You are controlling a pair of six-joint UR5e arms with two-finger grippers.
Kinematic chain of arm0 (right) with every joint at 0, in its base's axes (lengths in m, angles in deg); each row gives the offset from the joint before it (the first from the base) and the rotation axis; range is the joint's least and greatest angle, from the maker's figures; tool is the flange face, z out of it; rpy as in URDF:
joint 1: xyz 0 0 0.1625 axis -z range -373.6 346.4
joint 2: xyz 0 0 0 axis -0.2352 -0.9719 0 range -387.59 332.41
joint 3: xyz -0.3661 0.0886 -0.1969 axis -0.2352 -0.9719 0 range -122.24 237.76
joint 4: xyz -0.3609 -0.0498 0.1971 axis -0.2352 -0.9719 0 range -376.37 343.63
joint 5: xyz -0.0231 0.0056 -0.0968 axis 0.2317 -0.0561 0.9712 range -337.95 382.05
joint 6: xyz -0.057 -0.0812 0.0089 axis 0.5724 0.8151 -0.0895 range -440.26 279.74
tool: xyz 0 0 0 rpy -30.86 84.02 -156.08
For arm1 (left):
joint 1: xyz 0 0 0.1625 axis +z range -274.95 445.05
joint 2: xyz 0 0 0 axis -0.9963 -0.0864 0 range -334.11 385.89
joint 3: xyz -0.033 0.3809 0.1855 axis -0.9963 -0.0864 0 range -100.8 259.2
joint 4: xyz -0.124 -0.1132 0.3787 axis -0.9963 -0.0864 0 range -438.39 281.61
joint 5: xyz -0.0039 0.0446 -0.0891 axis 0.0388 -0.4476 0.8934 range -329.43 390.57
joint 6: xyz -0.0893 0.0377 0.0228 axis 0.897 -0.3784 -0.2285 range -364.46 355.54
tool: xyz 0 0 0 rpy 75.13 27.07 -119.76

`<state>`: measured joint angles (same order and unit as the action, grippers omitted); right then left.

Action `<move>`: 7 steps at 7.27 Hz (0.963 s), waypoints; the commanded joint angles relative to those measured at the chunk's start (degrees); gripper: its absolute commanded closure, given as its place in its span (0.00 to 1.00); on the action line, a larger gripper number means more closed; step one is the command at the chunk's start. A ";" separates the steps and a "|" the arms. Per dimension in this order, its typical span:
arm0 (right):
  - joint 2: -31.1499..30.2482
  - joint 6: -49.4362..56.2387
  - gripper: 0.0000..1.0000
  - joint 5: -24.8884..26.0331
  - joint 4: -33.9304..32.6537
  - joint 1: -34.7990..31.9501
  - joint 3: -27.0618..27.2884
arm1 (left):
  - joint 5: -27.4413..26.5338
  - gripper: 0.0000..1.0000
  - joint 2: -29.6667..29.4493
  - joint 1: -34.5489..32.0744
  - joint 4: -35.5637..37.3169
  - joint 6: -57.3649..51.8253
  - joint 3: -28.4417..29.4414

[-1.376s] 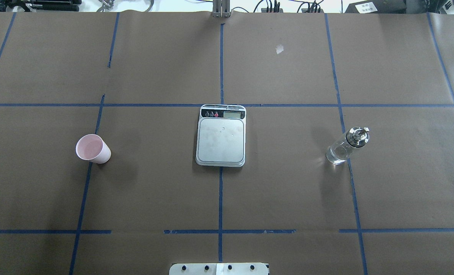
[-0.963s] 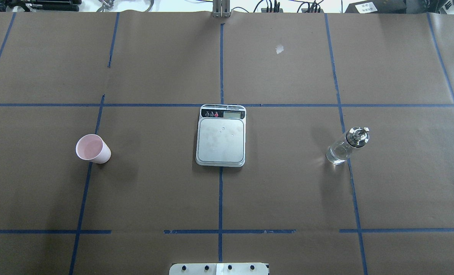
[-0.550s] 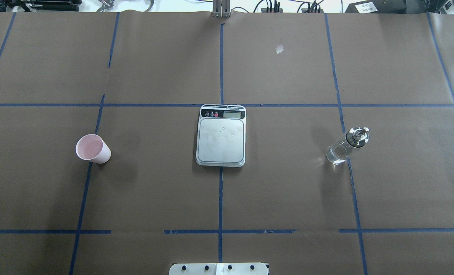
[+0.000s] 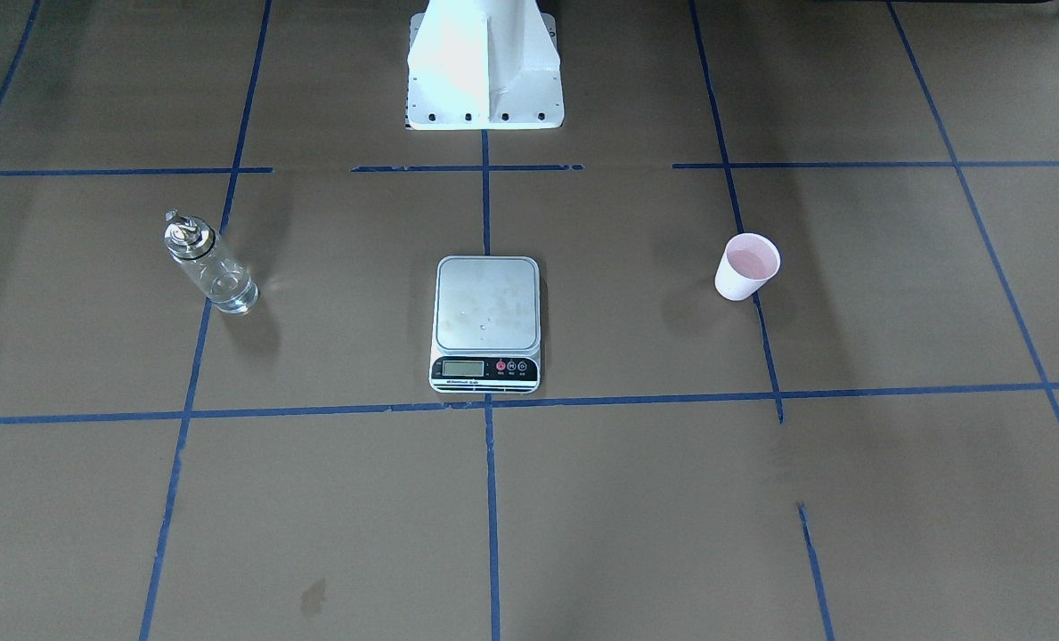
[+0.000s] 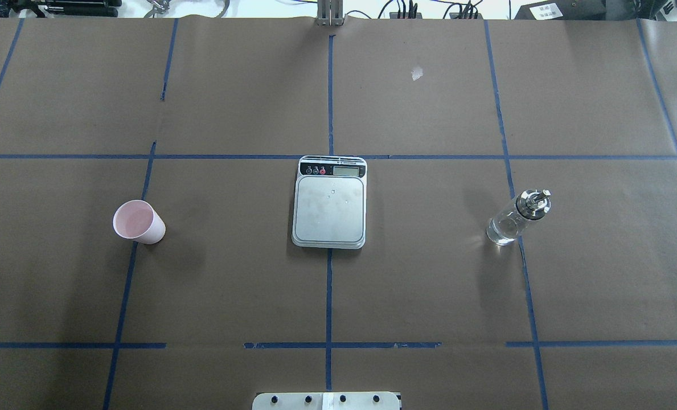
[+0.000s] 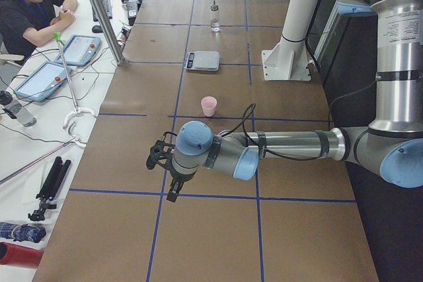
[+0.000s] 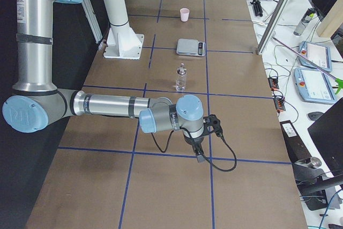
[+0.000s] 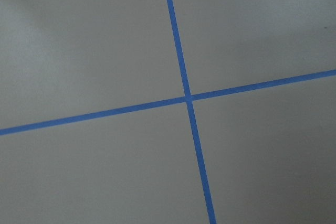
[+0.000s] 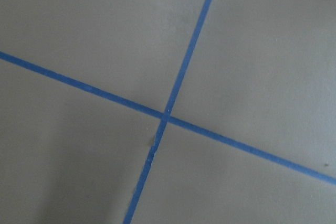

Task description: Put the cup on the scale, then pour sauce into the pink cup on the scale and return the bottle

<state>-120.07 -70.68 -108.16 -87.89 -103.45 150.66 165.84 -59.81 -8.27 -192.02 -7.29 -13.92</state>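
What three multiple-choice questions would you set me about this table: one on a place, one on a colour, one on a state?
1. Where is the cup?
A. On the table, to the robot's left of the scale.
B. On the scale.
C. On the floor.

2. What colour are the tape lines?
A. Red.
B. Yellow.
C. Blue.

3. How is the bottle?
A. Lying on its side.
B. Standing upright, apart from the scale.
C. Tipped over the cup.

Answers:
1 A: the overhead view shows it on the table, left of the scale.
2 C: every line on the table is blue.
3 B: both side views show it standing on its base.
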 commanded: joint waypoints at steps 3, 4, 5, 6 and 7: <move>5.11 -7.90 0.00 -0.40 7.52 0.37 -2.37 | 0.34 0.00 -8.95 0.06 -14.93 0.46 2.86; 5.29 -7.99 0.00 -2.31 7.80 0.46 -2.47 | 0.43 0.00 -8.96 0.06 -15.21 5.86 2.16; 6.07 -12.17 0.00 -2.86 7.89 0.46 -2.38 | 0.52 0.00 -8.79 0.41 -18.26 7.48 1.72; 6.08 -14.47 0.00 -4.51 8.15 0.89 -2.38 | 2.79 0.00 -7.31 3.28 -22.82 13.06 1.54; 6.17 -14.50 0.00 -4.70 8.24 1.33 -1.68 | 4.03 0.00 -7.29 6.62 -23.82 19.12 0.32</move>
<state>-114.07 -83.89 -112.02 -79.86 -102.59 148.45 168.18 -67.59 -5.10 -213.19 5.10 -12.56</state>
